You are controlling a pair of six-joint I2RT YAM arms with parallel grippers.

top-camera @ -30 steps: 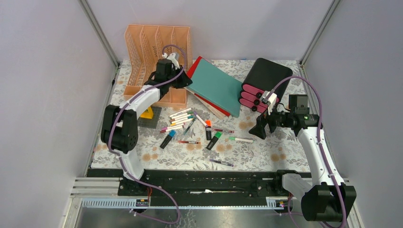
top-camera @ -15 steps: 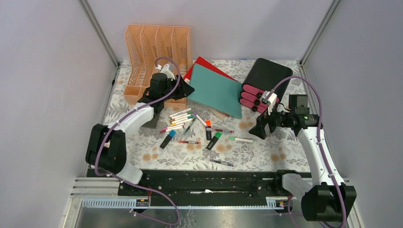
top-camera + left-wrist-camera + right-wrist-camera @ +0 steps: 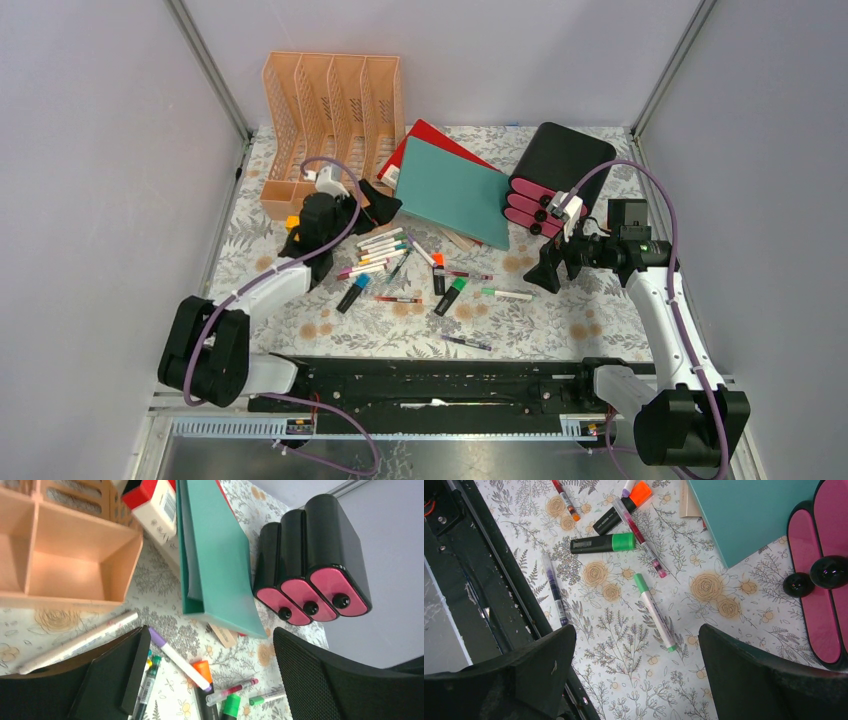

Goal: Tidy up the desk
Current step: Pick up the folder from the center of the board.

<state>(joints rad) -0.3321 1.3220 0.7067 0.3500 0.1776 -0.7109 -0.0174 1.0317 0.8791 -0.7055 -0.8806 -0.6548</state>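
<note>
Grey walls [image 3: 100, 150] enclose the desk [image 3: 560, 320], strewn with pens [image 3: 385, 243]; left hand [image 3: 383, 205] and right hand [image 3: 543, 275] gape empty.

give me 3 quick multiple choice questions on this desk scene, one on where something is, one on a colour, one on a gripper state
1. Where does the file rack stand on the desk?
A. far left corner
B. near right corner
C. dead centre

2. What colour is the top folder in the leaning stack?
A. yellow
B. white
C. teal

3. How does the right gripper stand?
A. shut tight
B. open, nothing between its fingers
C. shut on the top folder

Answers:
1 A, the top view shows the rack against the back wall on the left.
2 C, a teal cover lies over a red one.
3 B, the right wrist view shows its fingers wide apart above bare cloth and a loose pen.
</note>
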